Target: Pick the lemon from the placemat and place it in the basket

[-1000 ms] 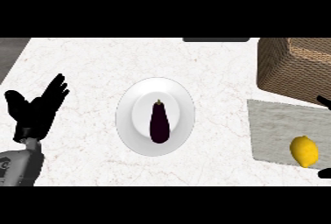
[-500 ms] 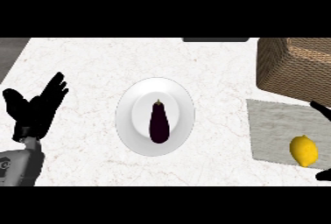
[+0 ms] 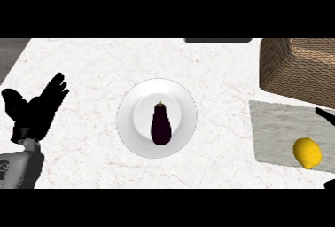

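The yellow lemon (image 3: 307, 152) lies on the grey placemat (image 3: 278, 133) at the right side of the counter. The woven basket (image 3: 297, 66) stands just behind the placemat, in the far right corner. Only black slivers of my right hand (image 3: 326, 115) show at the right edge, one above the lemon and one below it, neither touching it. My left hand (image 3: 36, 111) rests open at the left, its fingers pointing up, holding nothing.
A white plate (image 3: 134, 126) with a dark purple eggplant (image 3: 160, 126) on it sits mid-counter, left of the placemat. A dark object (image 3: 218, 40) shows at the counter's far edge.
The bit of my right hand at the right edge has slid a little lower toward the lemon, and a second sliver still shows below the lemon. The left hand, the lemon and the plate stayed put.
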Controlling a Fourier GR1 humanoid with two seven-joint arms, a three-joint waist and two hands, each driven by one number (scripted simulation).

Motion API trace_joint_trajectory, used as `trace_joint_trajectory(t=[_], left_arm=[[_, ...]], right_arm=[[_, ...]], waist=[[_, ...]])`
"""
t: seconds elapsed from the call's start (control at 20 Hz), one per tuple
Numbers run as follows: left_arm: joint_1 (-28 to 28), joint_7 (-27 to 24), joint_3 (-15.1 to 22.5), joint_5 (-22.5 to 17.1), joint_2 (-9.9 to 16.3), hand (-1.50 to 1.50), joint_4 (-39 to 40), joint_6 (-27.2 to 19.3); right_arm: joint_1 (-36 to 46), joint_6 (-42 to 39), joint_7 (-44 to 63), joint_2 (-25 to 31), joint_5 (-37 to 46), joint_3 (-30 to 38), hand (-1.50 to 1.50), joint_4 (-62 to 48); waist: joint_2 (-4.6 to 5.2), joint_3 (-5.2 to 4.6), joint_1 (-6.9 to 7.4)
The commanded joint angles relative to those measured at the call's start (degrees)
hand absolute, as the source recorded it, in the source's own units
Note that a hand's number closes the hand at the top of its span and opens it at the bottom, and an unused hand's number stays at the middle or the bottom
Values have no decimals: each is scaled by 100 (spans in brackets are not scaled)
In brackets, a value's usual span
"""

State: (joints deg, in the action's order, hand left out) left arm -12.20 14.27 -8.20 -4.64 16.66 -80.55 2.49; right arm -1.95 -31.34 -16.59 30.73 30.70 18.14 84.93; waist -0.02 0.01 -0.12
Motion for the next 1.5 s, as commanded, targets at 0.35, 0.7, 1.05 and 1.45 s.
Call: trace_joint_trajectory(t=[0.35,0.7,1.05,1.45], left_arm=[[101,-36,-210,-38,-15,0,-90,230],[-137,-222,-180,232,-172,0,269,95],[-21,-94,-211,215,-193,0,104,136],[-148,-188,-159,300,-276,0,194,82]], right_arm=[[-184,430,306,-595,753,-345,-150,358],[81,606,-84,-393,1221,-351,-150,-342],[54,1322,-475,-595,2008,-904,150,-701],[-69,1047,978,-1860,2482,-1925,150,737]], waist=[[-2,-2,1],[5,-1,1],[3,-1,10],[-9,-9,11]])
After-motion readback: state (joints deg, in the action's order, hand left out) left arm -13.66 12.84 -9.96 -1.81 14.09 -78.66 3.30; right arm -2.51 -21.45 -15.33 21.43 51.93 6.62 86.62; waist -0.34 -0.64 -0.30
